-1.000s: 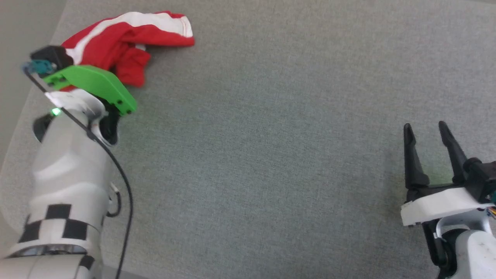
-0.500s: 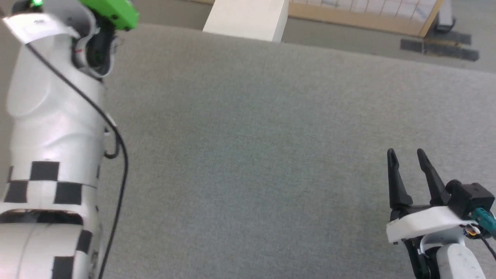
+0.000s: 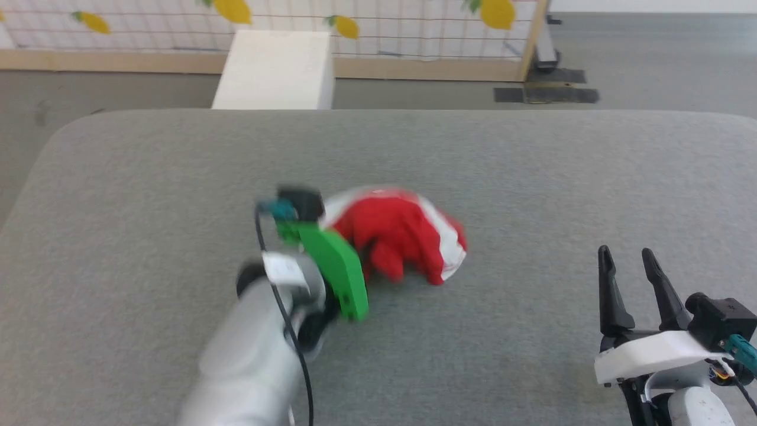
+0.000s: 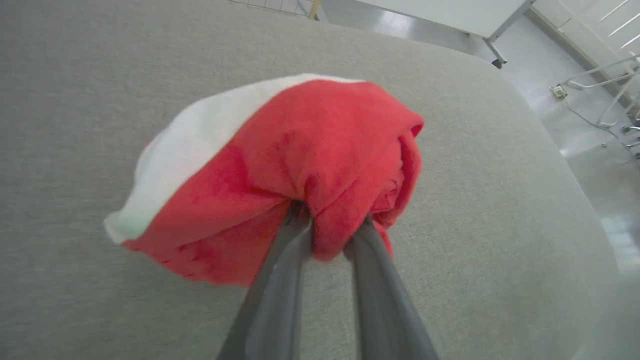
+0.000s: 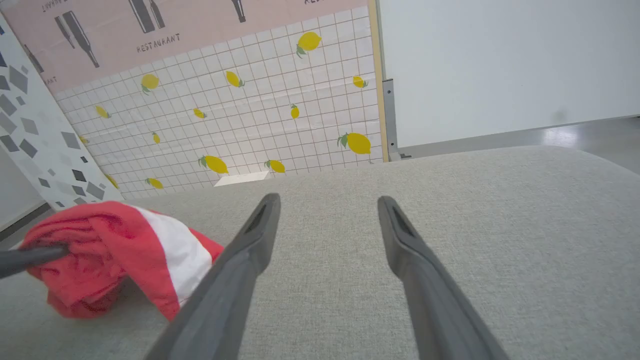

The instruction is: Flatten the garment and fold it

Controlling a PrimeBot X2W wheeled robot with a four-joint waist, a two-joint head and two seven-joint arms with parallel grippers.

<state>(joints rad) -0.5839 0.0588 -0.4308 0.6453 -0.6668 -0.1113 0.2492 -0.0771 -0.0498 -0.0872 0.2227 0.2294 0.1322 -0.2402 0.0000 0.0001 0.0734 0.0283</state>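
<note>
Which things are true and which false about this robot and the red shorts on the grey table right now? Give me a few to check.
1. The left gripper is pinching the garment. True.
2. The right gripper grips the garment too. False: it is open, off to the side and holding nothing.
3. The garment lies flat and spread out. False: it is bunched into a lump.
4. The garment is red with a broad white stripe. True.
5. The table has a grey fabric top. True.

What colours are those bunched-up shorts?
The soft fabric shorts are red with a white stripe; left wrist view.
</note>
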